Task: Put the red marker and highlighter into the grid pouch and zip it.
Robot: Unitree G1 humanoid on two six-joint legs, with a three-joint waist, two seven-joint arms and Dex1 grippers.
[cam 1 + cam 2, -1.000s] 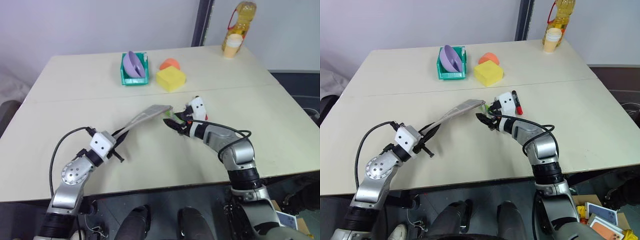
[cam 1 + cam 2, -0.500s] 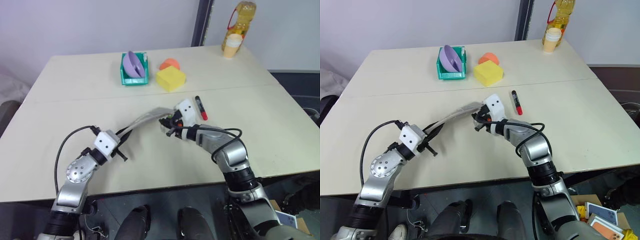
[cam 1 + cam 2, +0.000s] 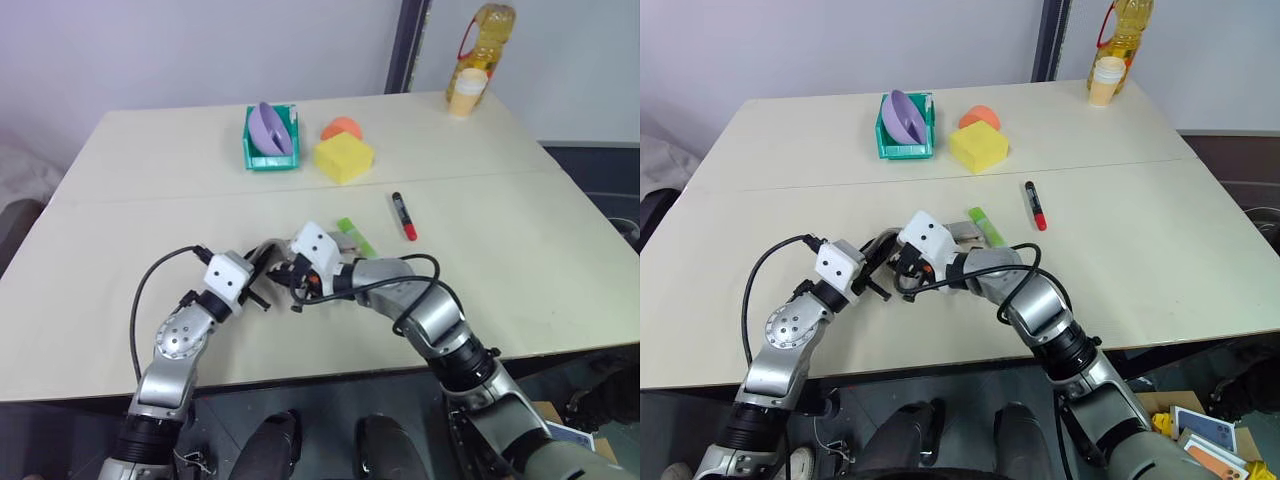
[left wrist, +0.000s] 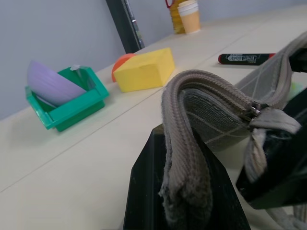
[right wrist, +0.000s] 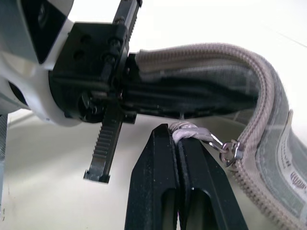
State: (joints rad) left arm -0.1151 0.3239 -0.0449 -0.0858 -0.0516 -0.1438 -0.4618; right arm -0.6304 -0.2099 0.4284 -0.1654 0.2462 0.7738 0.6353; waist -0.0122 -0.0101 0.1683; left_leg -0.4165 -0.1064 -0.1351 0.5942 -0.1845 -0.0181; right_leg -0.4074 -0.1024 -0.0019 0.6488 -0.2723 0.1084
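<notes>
The table [image 3: 120, 200] is carrying everything but the grid pouch. The grid pouch [image 4: 225, 108] is held up above the table, left of centre, bunched between both arms. The left gripper [image 4: 184, 191] is clamping the pouch's end, fingers pressed together on the fabric. The right gripper [image 5: 178, 143], beside it, is pinching the zipper pull tab [image 5: 192, 130]. The highlighter [image 3: 356, 237] and the red marker [image 3: 403, 216] are lying bare mid-table, just beyond the right gripper, toward the right edge.
</notes>
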